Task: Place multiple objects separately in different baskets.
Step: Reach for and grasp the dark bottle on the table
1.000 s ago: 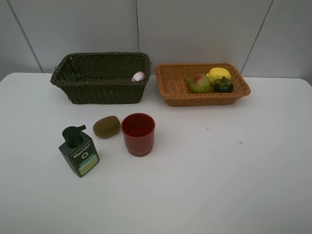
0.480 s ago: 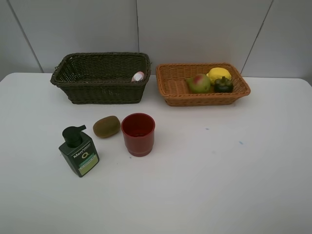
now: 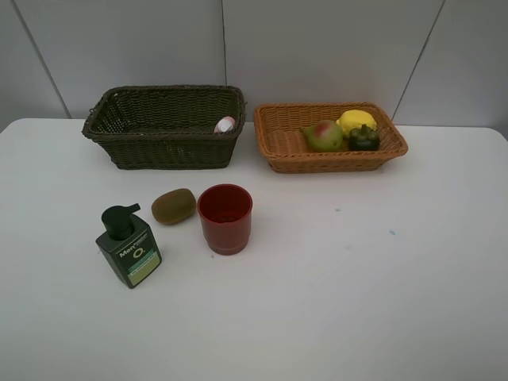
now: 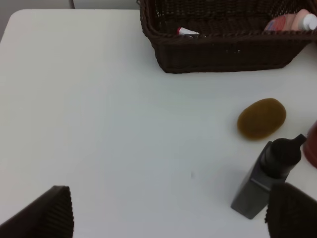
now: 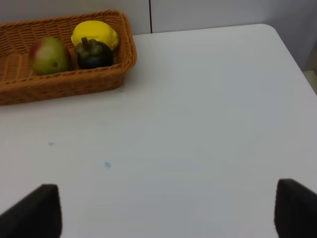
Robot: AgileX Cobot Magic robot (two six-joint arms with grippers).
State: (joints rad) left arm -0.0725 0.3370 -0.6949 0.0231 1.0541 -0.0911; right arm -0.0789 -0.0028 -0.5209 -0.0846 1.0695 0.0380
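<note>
Finds left pincer [image 4: 171, 213] and right pincer [image 5: 166, 210] both spread apart, brown kiwi [image 3: 173, 205] and red cup [image 3: 225, 218] on bench [image 3: 357, 278] left of centre.

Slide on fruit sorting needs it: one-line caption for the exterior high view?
Pear, lemon and mangosteen in the tan basket; kiwi, red cup and pump bottle on the table before the dark basket.

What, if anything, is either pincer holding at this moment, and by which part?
Nothing is held. The left pincer and the right pincer both stand open over the table.
</note>
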